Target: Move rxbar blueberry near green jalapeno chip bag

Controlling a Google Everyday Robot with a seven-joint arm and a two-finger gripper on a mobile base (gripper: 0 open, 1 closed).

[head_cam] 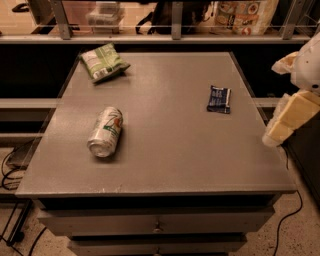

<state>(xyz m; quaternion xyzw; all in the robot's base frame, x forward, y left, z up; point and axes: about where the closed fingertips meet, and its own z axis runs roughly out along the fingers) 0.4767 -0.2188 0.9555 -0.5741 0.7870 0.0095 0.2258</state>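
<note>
The rxbar blueberry (219,99), a small flat dark blue wrapper with pale lettering, lies on the right side of the grey table top (165,125). The green jalapeno chip bag (102,62), crinkled green and white, lies at the far left corner of the table. My gripper (289,116) is pale cream and hangs at the right edge of the view, just off the table's right side, to the right of the bar and a little nearer than it. It holds nothing that I can see.
A silver-green soda can (105,131) lies on its side on the left half of the table. A railing and shelf with bags (245,15) run behind the table. Drawers (157,225) sit below the front edge. Cables lie on the floor at both sides.
</note>
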